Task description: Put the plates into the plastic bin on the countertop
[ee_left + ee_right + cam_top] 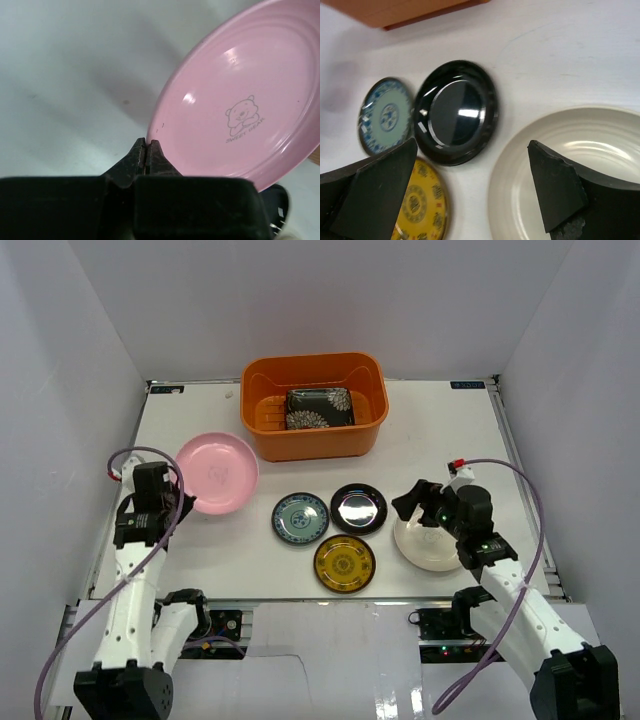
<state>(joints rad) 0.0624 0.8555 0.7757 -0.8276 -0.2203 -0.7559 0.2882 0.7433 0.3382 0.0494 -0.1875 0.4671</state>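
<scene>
Left gripper (180,502): clenched tight, and the left wrist view shows its fingers (137,160) pressed together right on the edge of the pink plate (240,100).
Pink plate (218,472): is held in the air over the left of the table (450,430), in front of the bin's left corner. Its rim is pinched on the side facing the left arm, and a soft shadow lies on the table beside it.
Right gripper (418,502): released, with its jaws spread wide above the left rim of the cream plate (428,545). It does not touch the plate.
Cream plate (600,145): flat on the table at the right, and nothing grasps it.
Glossy black plate (358,508): centre of the table, just left of the cream one.
Blue-patterned plate (300,518): just beside the black plate, on its left.
Yellow-gold plate (344,564): nearest the arms, in front of those two.
Orange plastic bin (315,445): at the far middle of the table.
Dark floral plate (320,408): already lies inside the bin.
</scene>
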